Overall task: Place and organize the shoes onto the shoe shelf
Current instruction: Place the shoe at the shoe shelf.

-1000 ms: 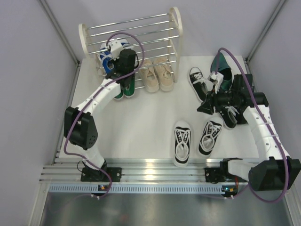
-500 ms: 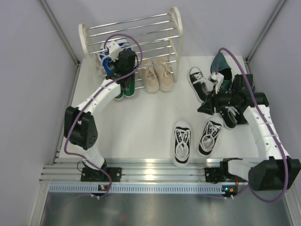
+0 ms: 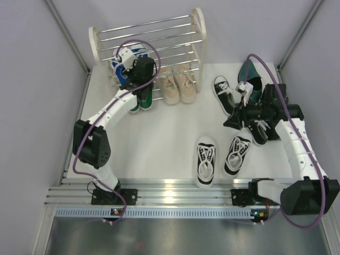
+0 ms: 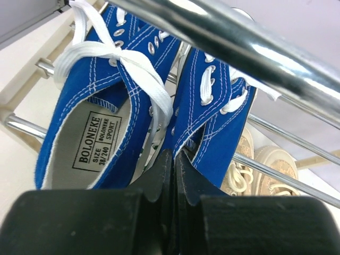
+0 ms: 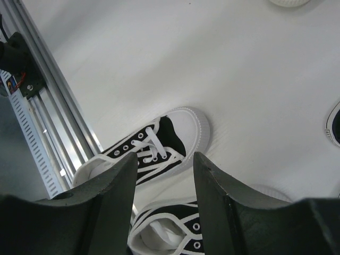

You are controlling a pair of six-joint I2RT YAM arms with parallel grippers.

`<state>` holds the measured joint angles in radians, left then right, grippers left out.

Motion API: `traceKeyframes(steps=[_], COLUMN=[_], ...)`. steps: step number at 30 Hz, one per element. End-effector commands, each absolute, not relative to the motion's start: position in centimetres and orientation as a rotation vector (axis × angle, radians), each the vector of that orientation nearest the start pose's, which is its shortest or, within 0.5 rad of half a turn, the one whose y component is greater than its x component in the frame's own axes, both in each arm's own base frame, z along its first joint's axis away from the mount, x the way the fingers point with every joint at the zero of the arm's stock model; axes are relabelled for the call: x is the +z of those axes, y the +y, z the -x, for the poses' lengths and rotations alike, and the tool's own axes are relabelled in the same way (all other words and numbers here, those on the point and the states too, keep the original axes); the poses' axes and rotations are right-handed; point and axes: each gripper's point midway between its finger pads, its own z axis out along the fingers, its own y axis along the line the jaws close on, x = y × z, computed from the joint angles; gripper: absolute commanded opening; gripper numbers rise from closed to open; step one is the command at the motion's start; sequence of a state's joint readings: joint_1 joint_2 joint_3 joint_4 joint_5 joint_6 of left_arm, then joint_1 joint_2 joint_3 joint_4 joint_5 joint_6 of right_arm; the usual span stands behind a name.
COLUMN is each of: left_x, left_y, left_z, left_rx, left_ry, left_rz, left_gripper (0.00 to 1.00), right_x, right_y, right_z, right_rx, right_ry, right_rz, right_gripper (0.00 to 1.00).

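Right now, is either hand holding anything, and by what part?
The left hand seems to pinch the blue shoes by their touching inner walls; the right hand holds nothing.

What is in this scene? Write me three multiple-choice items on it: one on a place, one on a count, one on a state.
1. Where are the blue sneakers?
A. on the shoe shelf
B. lying loose, off the shelf
C. held in the air

2. How many beige sneakers stand at the shelf?
A. one
B. two
C. four

3. How is the left gripper?
A. wide open
B. shut
C. out of every view

Key: 1 A, the blue canvas lies among the chrome rods. 2 B, one pair stands side by side. 3 B, its jaws meet in the left wrist view.
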<state>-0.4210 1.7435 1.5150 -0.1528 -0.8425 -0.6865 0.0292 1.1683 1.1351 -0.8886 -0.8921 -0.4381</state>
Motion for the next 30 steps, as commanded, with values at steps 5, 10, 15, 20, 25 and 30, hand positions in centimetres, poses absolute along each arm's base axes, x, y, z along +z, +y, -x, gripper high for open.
traceKeyframes(steps=[5,10,15,20,25,30], left_x=[30.3,30.1,30.0,30.4,31.6,31.8], left_y=[-7.2,-7.6,-8.4,-8.5,-8.5,-9.7], left_z=[-49.7,-49.9,-50.0,-49.1,-47.8,-46.8], left_rx=[0.117,0.095,0.042,0.001,-0.048,-0.128], left_ry=[1.498,1.504,1.530,1.539,1.539,1.605], left_rz=[0.872,0.870,0.849,0.838,0.823,0.762], left_gripper=[0.00,0.00,0.31,0.61,0.71,0.77], right_x=[24.8,24.7,24.8,24.8,24.9,25.1], right_y=[13.2,13.1,13.1,13.1,13.2,13.3], right_z=[-25.7,-25.7,-25.6,-25.4,-25.4,-25.3], right_rx=[0.863,0.860,0.854,0.855,0.859,0.865], right_ry=[1.982,1.981,1.981,1.979,1.971,1.963], right_rz=[0.875,0.878,0.884,0.890,0.892,0.897], right_gripper=[0.47,0.47,0.47,0.47,0.47,0.47])
